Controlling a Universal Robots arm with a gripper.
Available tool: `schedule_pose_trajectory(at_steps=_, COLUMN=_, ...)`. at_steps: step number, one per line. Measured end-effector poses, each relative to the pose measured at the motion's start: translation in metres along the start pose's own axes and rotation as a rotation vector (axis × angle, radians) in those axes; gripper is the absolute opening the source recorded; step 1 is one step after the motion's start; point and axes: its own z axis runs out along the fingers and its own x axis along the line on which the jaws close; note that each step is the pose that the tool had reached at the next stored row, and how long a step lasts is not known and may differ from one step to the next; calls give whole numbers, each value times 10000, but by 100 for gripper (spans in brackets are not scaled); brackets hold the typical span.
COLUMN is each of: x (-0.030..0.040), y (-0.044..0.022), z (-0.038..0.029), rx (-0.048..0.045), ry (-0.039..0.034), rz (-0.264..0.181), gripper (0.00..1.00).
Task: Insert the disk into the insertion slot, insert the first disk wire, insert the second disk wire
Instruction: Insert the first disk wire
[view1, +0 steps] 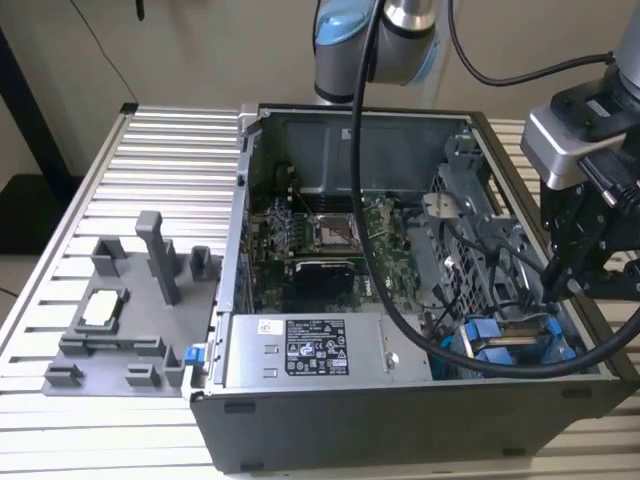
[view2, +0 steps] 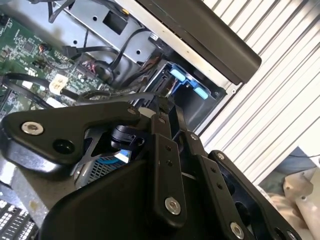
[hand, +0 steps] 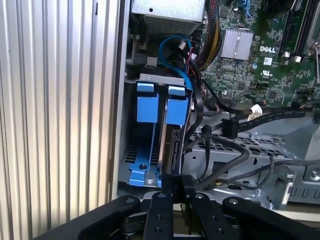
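The disk (hand: 171, 142) stands on edge in its blue carrier (hand: 176, 107) inside the grey insertion slot (hand: 161, 78), beside a second blue carrier (hand: 145, 107). In the exterior view the disk (view1: 497, 352) shows at the case's front right corner. My gripper (hand: 177, 186) hovers right over the disk's connector edge, shut on a small black wire plug (hand: 177, 179). In the second wrist view the gripper (view2: 166, 107) points toward the blue end tabs (view2: 189, 83). The gripper (view1: 566, 285) hangs over the case's right side in the exterior view.
Black cables (hand: 225, 150) loop over the perforated grey cage (hand: 260, 150) next to the bay. A grey box with a sticker (view1: 310, 350) fills the case's front. A grey fixture (view1: 120, 320) with several pegs sits on the slatted table (view1: 150, 160) at the exterior view's left.
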Motion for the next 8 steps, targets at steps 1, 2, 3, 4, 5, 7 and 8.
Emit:
schedule_pose_trajectory(at_steps=1, x=0, y=0, z=1, rx=-11, ry=2, rz=4, gripper=19)
schedule_pose_trajectory(at_steps=2, x=1, y=0, z=1, rx=-12, ry=5, rz=23, gripper=19)
schedule_pose_trajectory(at_steps=3, x=1, y=0, z=1, rx=-11, ry=-1, rz=55, gripper=19)
schedule_pose_trajectory(at_steps=4, x=1, y=0, z=2, rx=-8, ry=-7, rz=83, gripper=19)
schedule_pose_trajectory(at_steps=5, x=1, y=-1, z=3, rx=-8, ry=-8, rz=86, gripper=19)
schedule_pose_trajectory(at_steps=7, x=1, y=0, z=3, rx=-8, ry=-8, rz=89, gripper=19)
schedule_pose_trajectory(at_steps=8, x=1, y=0, z=4, rx=-6, ry=-3, rz=122, gripper=19)
